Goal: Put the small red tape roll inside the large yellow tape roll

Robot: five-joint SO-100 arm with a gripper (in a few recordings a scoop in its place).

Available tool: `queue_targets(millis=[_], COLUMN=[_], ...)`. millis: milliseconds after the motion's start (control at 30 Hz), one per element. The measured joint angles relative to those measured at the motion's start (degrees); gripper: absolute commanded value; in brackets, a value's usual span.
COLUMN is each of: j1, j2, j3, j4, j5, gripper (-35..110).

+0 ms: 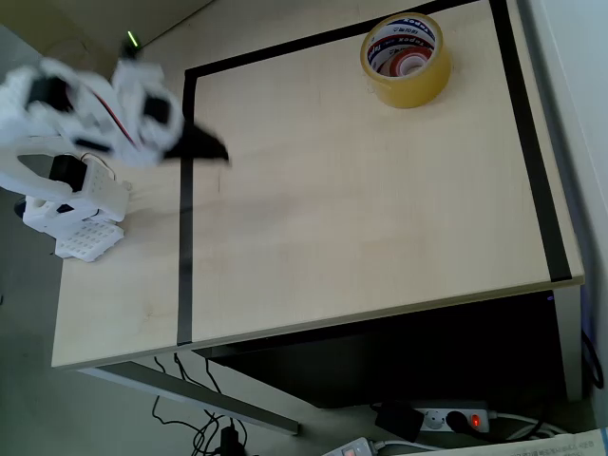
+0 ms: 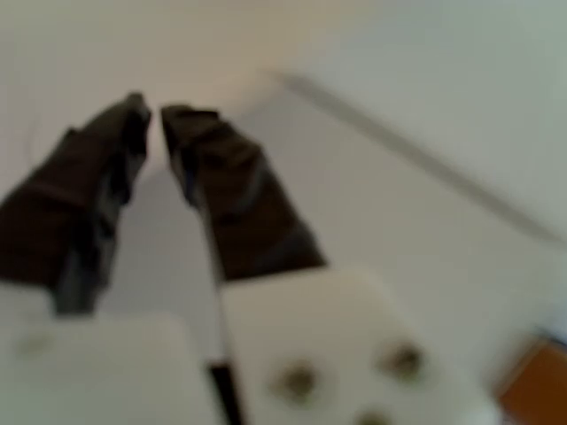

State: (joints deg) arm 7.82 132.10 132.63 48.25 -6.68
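Note:
The large yellow tape roll [image 1: 407,59] lies flat at the far right of the table, its white core printed with red and blue lettering. Inside its hole I see a patch of red, the small red tape roll [image 1: 410,65], mostly hidden by the core wall. My gripper [image 1: 207,147] hovers blurred at the table's left side over the black tape line, far from both rolls. In the wrist view its black fingers [image 2: 221,190] stand nearly together around my gripper [image 2: 155,119], holding nothing.
A black tape border [image 1: 186,237] frames the light wooden table [image 1: 361,218]. The white arm base [image 1: 71,204] sits at the left edge. Power strips and cables [image 1: 446,418] lie on the floor below the front edge.

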Motion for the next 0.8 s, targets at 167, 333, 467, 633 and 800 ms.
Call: queue_targets(millis=[167,333,467,633,800], j1=[2.29,2.99,3.78,3.60,0.88], j2=[8.61,18.81,23.99,34.98,53.70], j3=[12.57,22.06,24.96,29.88,35.33], j4=[-3.25,-3.25,0.97,9.23,20.65], j5=[2.46,3.78,4.04,4.75,5.45], gripper=[0,2,3,6,7])
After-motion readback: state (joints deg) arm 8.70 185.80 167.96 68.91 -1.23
